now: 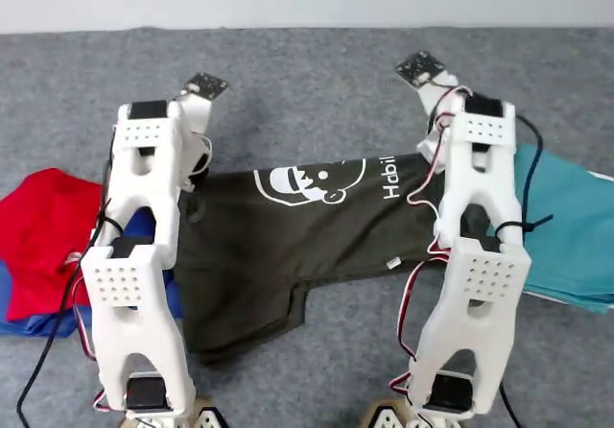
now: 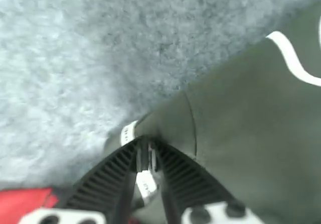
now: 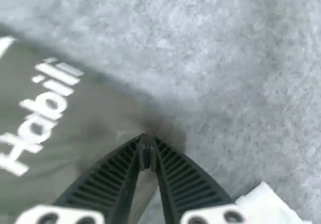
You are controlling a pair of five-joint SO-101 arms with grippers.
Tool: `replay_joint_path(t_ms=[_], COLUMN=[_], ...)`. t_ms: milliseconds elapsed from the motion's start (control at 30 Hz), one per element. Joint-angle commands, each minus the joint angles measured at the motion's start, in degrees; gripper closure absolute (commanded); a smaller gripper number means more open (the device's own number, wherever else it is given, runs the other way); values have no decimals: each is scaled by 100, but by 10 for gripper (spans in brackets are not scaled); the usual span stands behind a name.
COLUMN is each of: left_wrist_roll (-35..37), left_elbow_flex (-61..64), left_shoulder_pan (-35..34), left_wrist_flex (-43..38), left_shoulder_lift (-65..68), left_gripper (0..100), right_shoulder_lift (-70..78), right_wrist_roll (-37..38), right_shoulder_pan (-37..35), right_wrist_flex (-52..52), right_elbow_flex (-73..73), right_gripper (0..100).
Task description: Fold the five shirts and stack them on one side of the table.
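A dark olive shirt with a white print lies stretched across the grey carpeted table between the two arms. My left gripper is shut on the shirt's far left corner, pinching the hem by a white tag. At the shirt's far right edge, beside the white lettering, my right gripper is shut on the fabric. In the high view the left arm covers the shirt's left side and the right arm covers its right side.
A red shirt lies over a blue one at the table's left edge. A teal shirt lies at the right edge. Bare grey carpet stretches behind the olive shirt.
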Motion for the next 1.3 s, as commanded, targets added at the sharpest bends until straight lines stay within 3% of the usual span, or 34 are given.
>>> replay_joint_path(t_ms=[0, 200, 367, 600, 900, 1067, 1167, 1267], left_wrist_roll=[26, 35, 44, -9, -273, -255, -246, -246], left_elbow_flex=[-857, -2185, -2360, -1138, 40, 66, 75, 75], left_shoulder_pan=[26, -18, -158, -193, -193, -193, -193, -193], left_wrist_flex=[598, 1415, 1433, 1433, 1398, 1407, 1415, 1415], left_shoulder_lift=[-79, -79, -422, -1301, -2066, -2057, -2066, -2101], left_gripper=[985, 985, 985, 985, 985, 985, 985, 985], right_shoulder_lift=[-101, -92, -259, -1112, -1218, -462, -409, -418], right_wrist_roll=[-378, -1424, -1987, -2004, -1679, -1002, -949, -967], right_shoulder_pan=[-286, -620, -558, -532, 268, 910, 1332, 1288], right_wrist_flex=[1191, 2932, 2967, 2958, 2870, 2651, 2651, 2958], right_elbow_flex=[-765, -1574, -1371, 519, 1662, 1776, 1530, 1125], right_gripper=[990, 990, 990, 990, 990, 990, 990, 990])
